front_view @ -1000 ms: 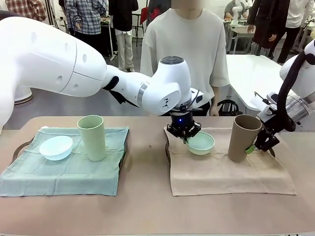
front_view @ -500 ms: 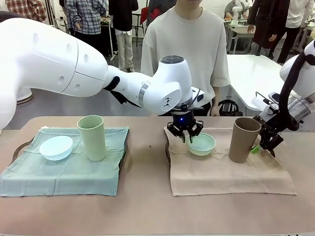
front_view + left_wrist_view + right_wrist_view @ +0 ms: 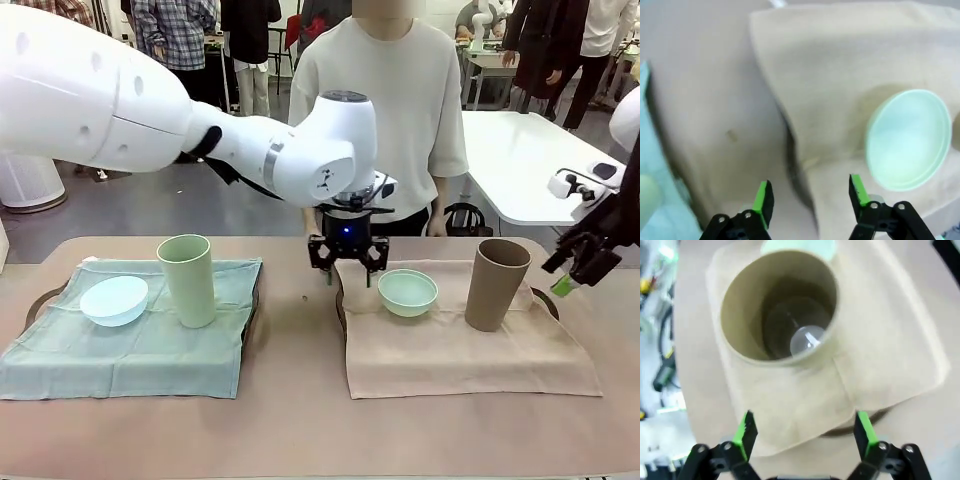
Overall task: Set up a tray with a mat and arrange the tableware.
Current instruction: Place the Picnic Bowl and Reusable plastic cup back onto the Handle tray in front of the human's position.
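both grippers hover with fingers spread and empty, the matte mint green round bowl (image 3: 407, 292) and tall tan-brown tapered cup (image 3: 496, 283) apparently placed on the beige cloth mat (image 3: 460, 355).

The mint green bowl (image 3: 407, 291) sits upright on the beige mat (image 3: 460, 350), just right of the left gripper (image 3: 347, 268). The tan-brown cup (image 3: 496, 284) stands upright, left of the right gripper (image 3: 580, 262). Farther left, the pale green cup (image 3: 187, 280) and upright pale blue bowl (image 3: 114, 300) rest on the green mat (image 3: 140, 350).
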You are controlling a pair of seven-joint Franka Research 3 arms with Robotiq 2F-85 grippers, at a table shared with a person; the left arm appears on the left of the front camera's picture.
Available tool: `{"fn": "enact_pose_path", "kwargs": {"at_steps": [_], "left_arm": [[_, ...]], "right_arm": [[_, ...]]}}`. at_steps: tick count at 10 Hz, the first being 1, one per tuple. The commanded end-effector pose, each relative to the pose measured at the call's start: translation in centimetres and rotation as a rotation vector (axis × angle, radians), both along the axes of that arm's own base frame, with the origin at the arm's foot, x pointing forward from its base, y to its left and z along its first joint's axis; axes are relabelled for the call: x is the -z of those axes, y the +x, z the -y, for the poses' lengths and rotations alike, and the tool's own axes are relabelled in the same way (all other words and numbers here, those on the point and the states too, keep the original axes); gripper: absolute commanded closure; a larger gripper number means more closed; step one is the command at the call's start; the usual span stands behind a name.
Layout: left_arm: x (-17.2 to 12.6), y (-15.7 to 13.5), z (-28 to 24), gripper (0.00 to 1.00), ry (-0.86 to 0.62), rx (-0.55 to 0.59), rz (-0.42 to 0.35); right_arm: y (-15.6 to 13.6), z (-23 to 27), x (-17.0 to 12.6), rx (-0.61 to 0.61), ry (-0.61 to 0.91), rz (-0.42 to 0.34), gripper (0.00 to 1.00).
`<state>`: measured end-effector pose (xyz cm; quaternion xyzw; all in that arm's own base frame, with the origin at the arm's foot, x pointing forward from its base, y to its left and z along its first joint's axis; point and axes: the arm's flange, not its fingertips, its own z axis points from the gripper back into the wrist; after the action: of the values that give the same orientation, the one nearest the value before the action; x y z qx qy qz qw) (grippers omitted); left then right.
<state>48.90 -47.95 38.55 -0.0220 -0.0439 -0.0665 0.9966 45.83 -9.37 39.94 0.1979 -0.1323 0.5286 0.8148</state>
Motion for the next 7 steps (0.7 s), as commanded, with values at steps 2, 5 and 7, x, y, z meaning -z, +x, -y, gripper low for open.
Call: {"fn": "enact_pose_path", "kwargs": {"at_steps": [2,5,7], "left_arm": [[-6.5,-4.2,-3.7,0.0,0.179,-0.12,0.012],[-13.7,-7.9,-7.1,0.0,0.182,-0.132,0.103],[-16.8,-9.1,-9.4,0.0,0.171,-0.148,0.136]], "right_arm": [[-3.6,-1.9,-4.6,0.192,-0.066,-0.077,0.0],[-5.0,-7.6,-11.4,0.516,-0.319,-0.186,0.0],[-5.6,-11.9,-15.1,0.635,-0.482,-0.215,0.0]]}}
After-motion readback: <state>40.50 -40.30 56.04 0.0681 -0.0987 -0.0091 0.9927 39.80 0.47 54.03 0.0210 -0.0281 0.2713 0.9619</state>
